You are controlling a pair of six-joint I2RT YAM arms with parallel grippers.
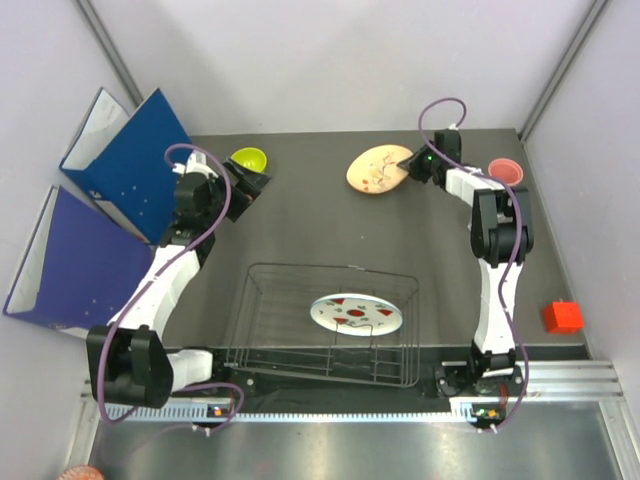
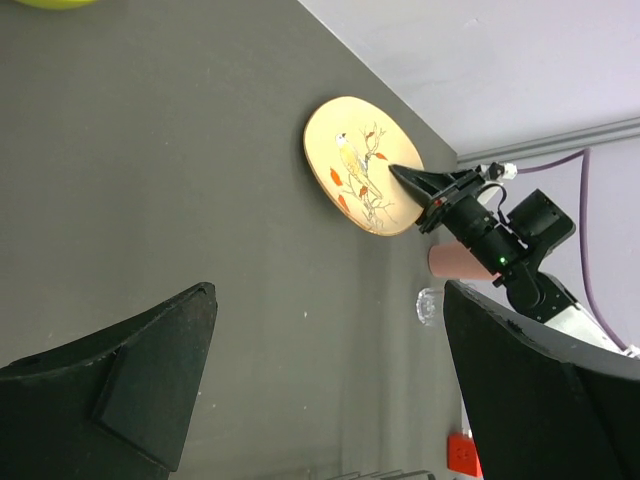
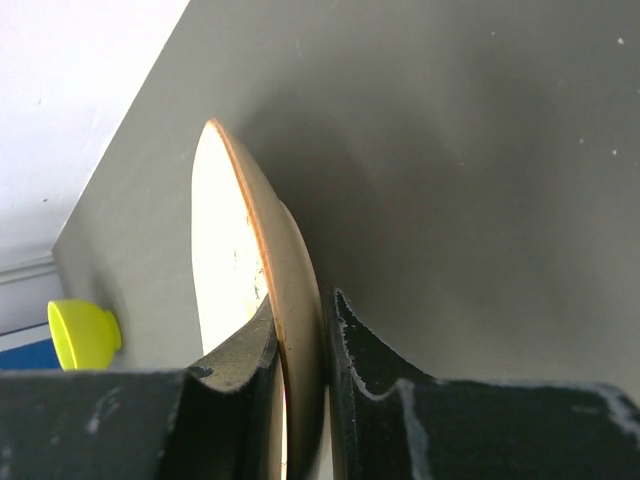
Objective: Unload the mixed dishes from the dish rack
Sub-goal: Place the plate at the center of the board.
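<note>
1. top external view: the right gripper is pinched on the right-hand rim of the tan plate. the plate is far out on the table, well apart from the rack.
2. right wrist view: the jaws stand narrow, with one finger on each face of the plate's rim.
3. step in hand, as i judge it: setting this plate down outside the rack. whether it already rests on the table i cannot tell.
4. the next move calls for lowering it flat, spreading the jaws, then backing off without dragging it.
5. the plate's painted face points up, slightly tilted. it is round, so it has no true long axis. from the grip it runs leftward, away from the pink cup.
6. the left gripper is wide and empty, just beside the green bowl.
7. the white plate lies in the rack, seemingly the last dish to unload.
</note>
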